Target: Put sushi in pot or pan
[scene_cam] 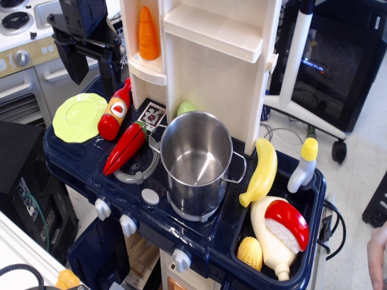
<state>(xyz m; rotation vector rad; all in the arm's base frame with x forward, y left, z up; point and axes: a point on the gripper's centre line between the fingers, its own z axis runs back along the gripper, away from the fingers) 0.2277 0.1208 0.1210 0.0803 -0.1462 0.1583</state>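
The sushi [288,224], a glossy red top over a white rice base, lies in the sink basin [314,208] at the right, resting on a cream squeeze bottle [270,241]. The shiny steel pot [196,158] stands upright and empty on the right burner of the toy stove, to the left of the sink. My black gripper [93,69] hangs at the upper left above the green plate [78,116], far from both sushi and pot. Its fingers [75,65] stand apart and hold nothing.
A red chili pepper [125,148] lies on the left burner and a ketchup bottle [115,112] beside it. A banana [263,172], a white bottle with a yellow cap [304,165] and a corn cob [250,252] are in or at the sink. A cream shelf unit [211,54] with a carrot [148,33] rises behind the pot.
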